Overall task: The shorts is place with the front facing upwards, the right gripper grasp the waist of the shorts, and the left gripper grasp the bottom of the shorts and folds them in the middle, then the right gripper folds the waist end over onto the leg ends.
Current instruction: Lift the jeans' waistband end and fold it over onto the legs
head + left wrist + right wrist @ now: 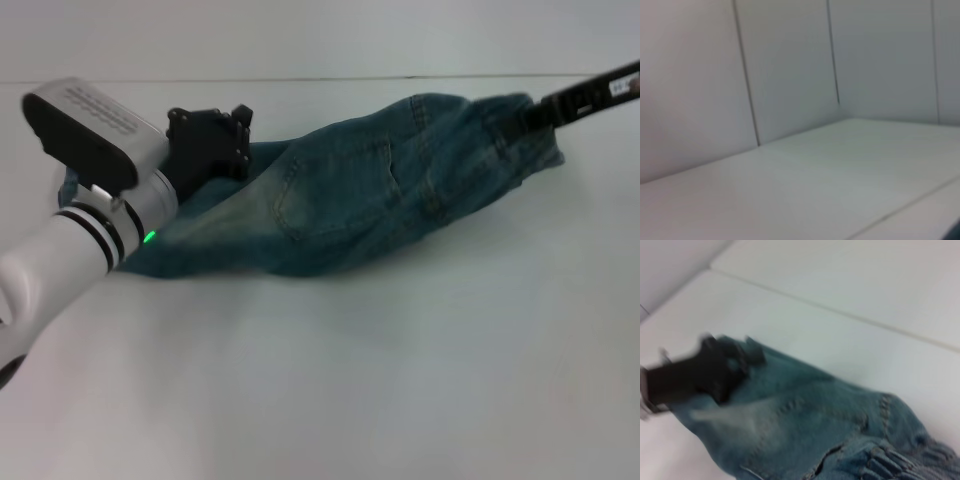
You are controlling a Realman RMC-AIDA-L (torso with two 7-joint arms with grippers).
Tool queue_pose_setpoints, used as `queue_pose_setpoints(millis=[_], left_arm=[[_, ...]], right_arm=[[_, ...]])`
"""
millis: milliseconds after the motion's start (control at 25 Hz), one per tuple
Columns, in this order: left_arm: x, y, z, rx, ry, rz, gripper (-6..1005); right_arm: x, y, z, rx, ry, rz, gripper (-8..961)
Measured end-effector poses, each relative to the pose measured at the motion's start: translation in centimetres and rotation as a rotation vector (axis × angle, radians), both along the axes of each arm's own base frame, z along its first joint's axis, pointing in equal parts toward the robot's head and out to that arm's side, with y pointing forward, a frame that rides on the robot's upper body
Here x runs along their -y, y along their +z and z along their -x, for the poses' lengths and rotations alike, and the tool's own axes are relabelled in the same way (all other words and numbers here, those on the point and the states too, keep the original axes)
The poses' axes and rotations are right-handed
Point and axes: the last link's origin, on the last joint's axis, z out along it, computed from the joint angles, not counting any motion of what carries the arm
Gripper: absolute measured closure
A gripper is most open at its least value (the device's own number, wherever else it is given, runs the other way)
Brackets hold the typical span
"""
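Shorts [370, 195] of blue denim lie stretched across the white table [400, 380], running from the robot's left side to its right, with a back pocket showing on the upper face. The left gripper [212, 140] sits at the left end of the cloth, where the leg ends [165, 255] should be; its dark fingers reach nearly level over the fabric, though whether they are closed on it I cannot tell. Its own wrist camera shows only bare tabletop and wall panels. The right gripper [520, 112] reaches in from the far right and meets the gathered waist [515, 135]; the fabric bunches up toward it, which suggests a hold, but the fingertips are buried in the denim and their state cannot be read. In the right wrist view the ruffled waist [900, 460] lies close to the camera, and the left gripper [722, 367] shows farther off at the opposite end. Judging by this, the lengthwise fold seems to be in hand or just finishing, since the shorts look narrowed and doubled along their length. The next move would call for the right gripper to lift the waist and carry it over onto the leg ends, keeping the layers aligned.
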Motion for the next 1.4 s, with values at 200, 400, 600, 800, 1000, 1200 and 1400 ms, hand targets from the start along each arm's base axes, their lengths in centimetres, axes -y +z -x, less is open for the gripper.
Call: queue_pose_setpoints(millis=[200,400,600,800,1000,1200,1400], left_arm=[[0.8,-1.8,0.0,-0.084,-0.02,0.035,985],[1.4,-3.7,-0.6,-0.165,-0.042,0.088,998],[2.2,-5.4,-1.3,-0.176,-0.055,0.149,1000],[3.2,-6.6,-2.0,-0.168,-0.071,0.198,1001],[4.3,-7.5,-2.8,-0.134,-0.098,0.235,1001],[5.5,-8.1,-3.8,-0.075,-0.146,0.264,1000],[6.3,-8.7,-5.0,-0.034,-0.177,0.297,1000]], right_arm=[[-0.4,1.2,2.7,-0.026,0.076,-0.012,897],[-0.7,1.2,5.5,-0.058,0.15,0.003,897],[-0.6,1.1,8.1,-0.089,0.222,0.019,897],[-0.6,1.2,9.5,-0.107,0.261,0.023,897],[-0.6,1.2,10.0,-0.125,0.274,0.024,897],[-0.5,1.2,10.1,-0.127,0.276,0.026,896],[-0.4,1.0,10.2,-0.128,0.278,0.037,896]])
